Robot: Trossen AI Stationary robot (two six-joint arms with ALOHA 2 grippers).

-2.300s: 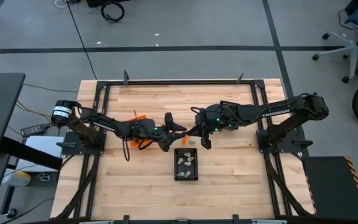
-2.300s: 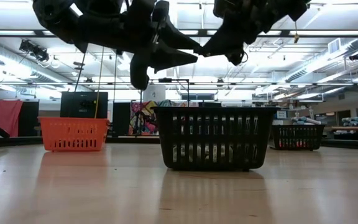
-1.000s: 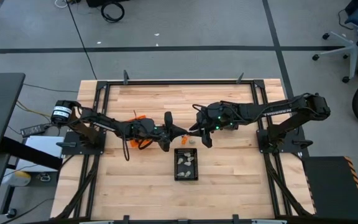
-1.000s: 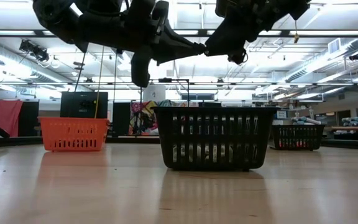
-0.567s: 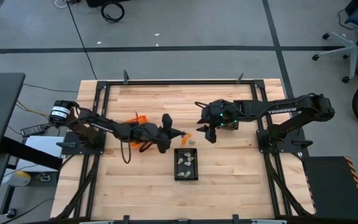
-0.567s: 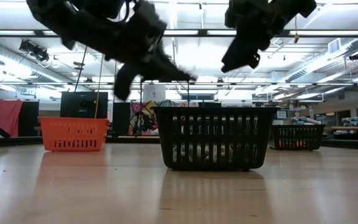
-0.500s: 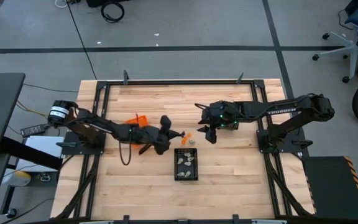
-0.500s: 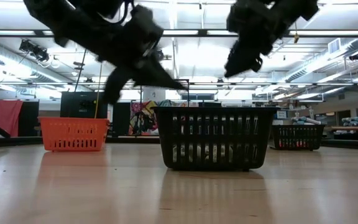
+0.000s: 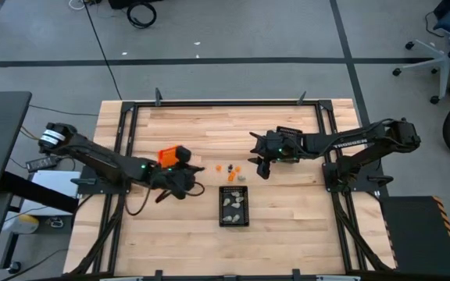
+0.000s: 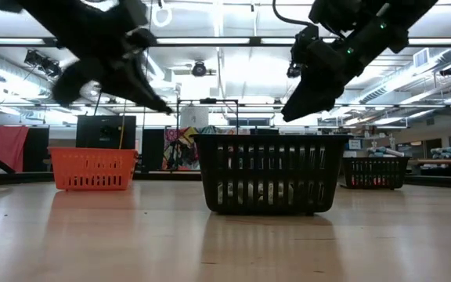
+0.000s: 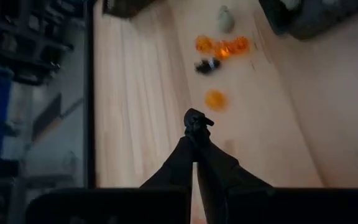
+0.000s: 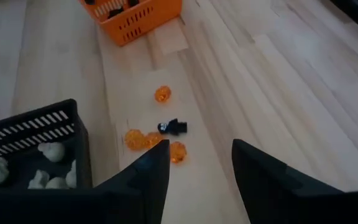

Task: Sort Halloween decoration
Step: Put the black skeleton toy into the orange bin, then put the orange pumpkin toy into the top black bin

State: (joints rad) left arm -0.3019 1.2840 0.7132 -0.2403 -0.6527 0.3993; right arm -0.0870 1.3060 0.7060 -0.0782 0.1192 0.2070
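Left gripper (image 9: 200, 166) raised over table centre-left, just beside orange bin (image 9: 173, 155); jaws together, a small black piece pinched at tips (image 11: 196, 120). Right gripper (image 9: 262, 168) at approx. 3 o'clock from loose pieces, jaws apart, empty. Loose decoration pieces (image 9: 230, 168) on wooden table (image 9: 287, 211), orange plus one black (image 12: 173, 127), at 12 o'clock from black mesh bin (image 9: 234, 206). Pale grey-white pieces (image 9: 235, 202) inside that bin.
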